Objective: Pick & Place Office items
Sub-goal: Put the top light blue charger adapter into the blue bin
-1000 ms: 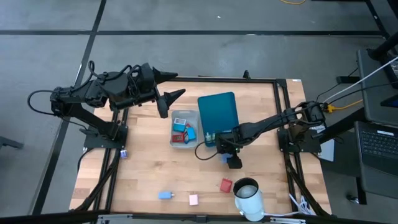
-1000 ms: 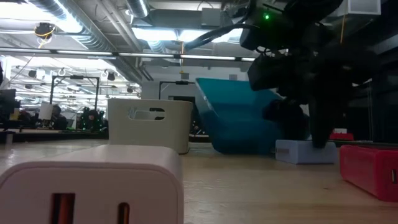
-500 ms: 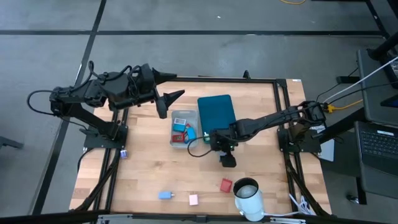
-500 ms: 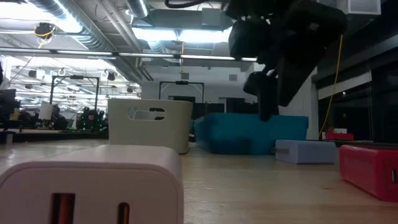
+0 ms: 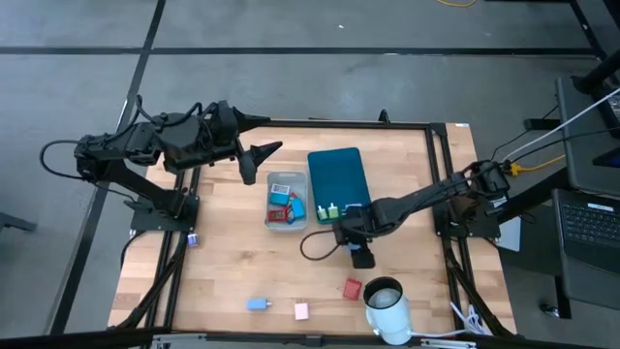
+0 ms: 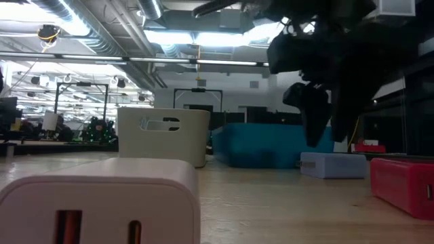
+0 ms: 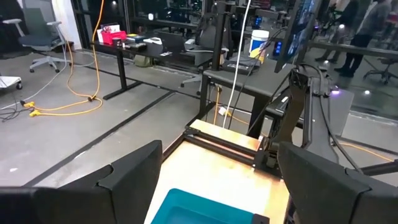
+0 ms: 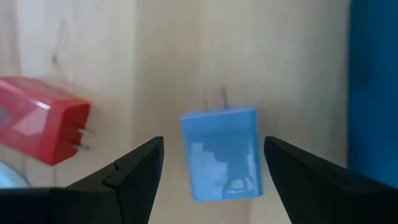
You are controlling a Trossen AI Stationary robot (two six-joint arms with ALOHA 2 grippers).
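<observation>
My right claw [image 8: 208, 180] hung partly open above a light blue plug block [image 8: 221, 152] on the counter [image 5: 223, 262], just beside the teal tray [image 5: 339, 179], fingers straddling it for pickup. My left claw [image 5: 260, 160] waited open, far left.

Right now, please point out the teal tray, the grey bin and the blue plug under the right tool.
teal tray [image 5: 338, 173], high view, middle of its floor.
grey bin [image 6: 163, 133], low view, its front wall.
blue plug [image 8: 222, 152], right wrist view, middle of its top face.
</observation>
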